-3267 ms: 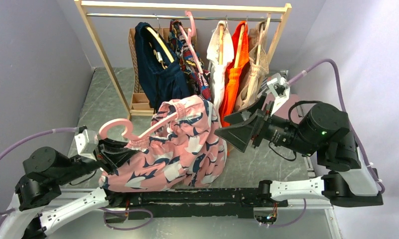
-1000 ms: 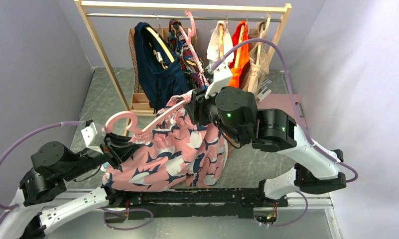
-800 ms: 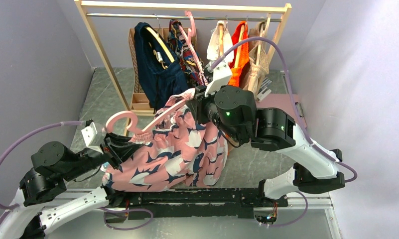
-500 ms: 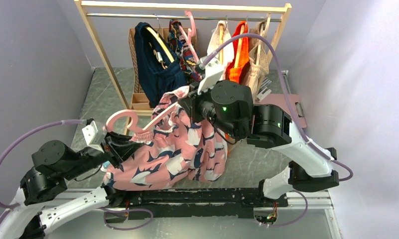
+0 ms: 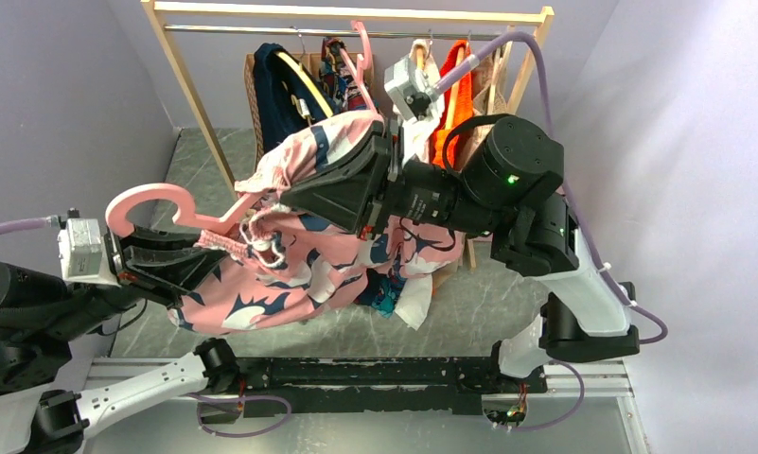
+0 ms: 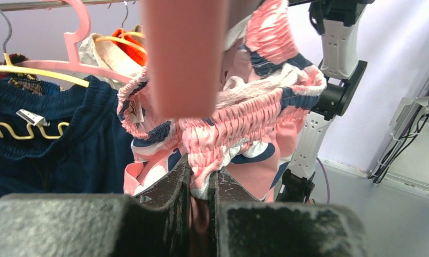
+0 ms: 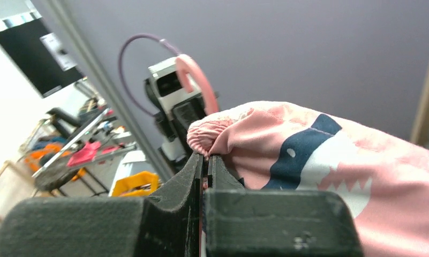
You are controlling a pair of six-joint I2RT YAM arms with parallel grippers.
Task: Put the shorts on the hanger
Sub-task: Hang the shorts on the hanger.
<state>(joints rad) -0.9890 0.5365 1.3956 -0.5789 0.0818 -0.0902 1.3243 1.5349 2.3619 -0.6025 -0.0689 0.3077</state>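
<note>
The pink shorts with navy and white print hang in the air between my two arms. The pale-pink hanger points its hook to the left, and one arm of it runs into the gathered waistband. My left gripper is shut on the hanger together with a bunch of waistband. My right gripper is shut on the upper edge of the shorts and holds it raised. In the right wrist view the hanger's hook curves up behind that edge. The hanger's far arm is hidden under the cloth.
A wooden clothes rack stands at the back with a navy garment, a multicolour one, white and orange ones, and another pink hanger. A wooden box sits at its foot. Purple walls close both sides.
My right gripper has shut on the shorts' upper edge and lifted it up and to the left. My left arm has raised the hanger.
</note>
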